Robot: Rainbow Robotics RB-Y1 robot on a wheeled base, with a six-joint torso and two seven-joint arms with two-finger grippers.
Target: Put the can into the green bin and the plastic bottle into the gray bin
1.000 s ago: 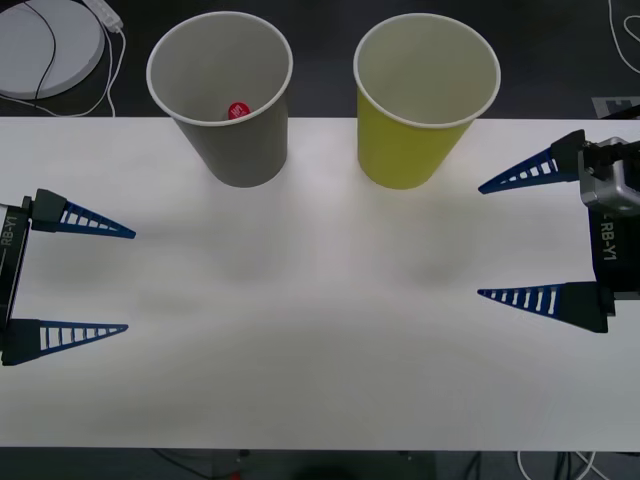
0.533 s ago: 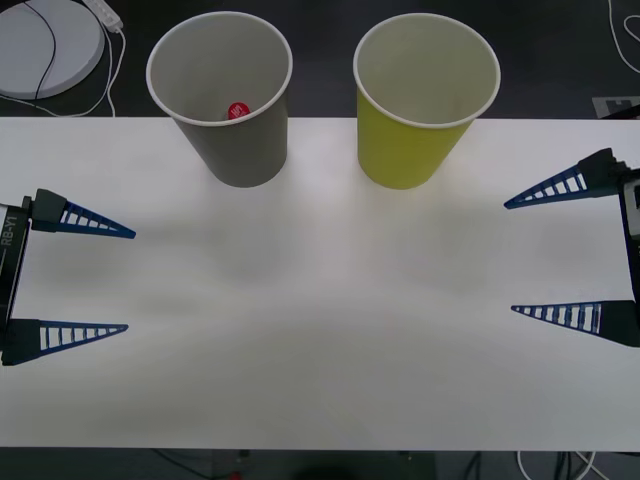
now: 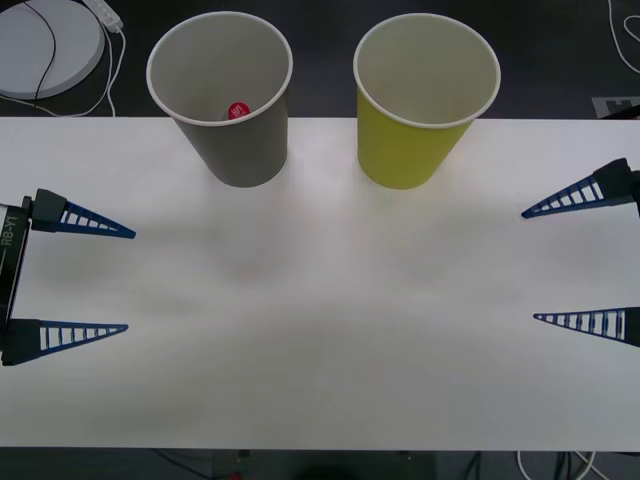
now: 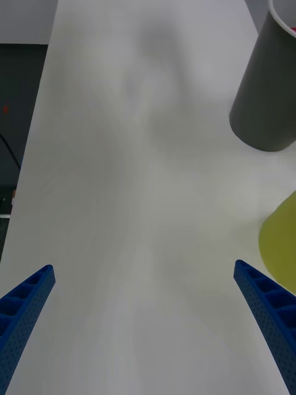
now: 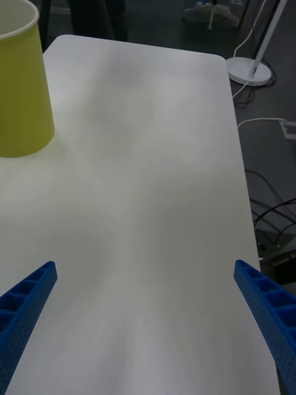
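Bins stand side by side at the table's far edge: gray bin toward the left, green bin toward the right. From the front view, the bottle's red cap peeks up inside the gray one; the wrist views catch just parts of the bins. Left gripper hangs at the table's left side, fingers spread wide, with "RB-Y1" readable on its arm. Right gripper sits at the right edge, also wide apart, gripping nothing
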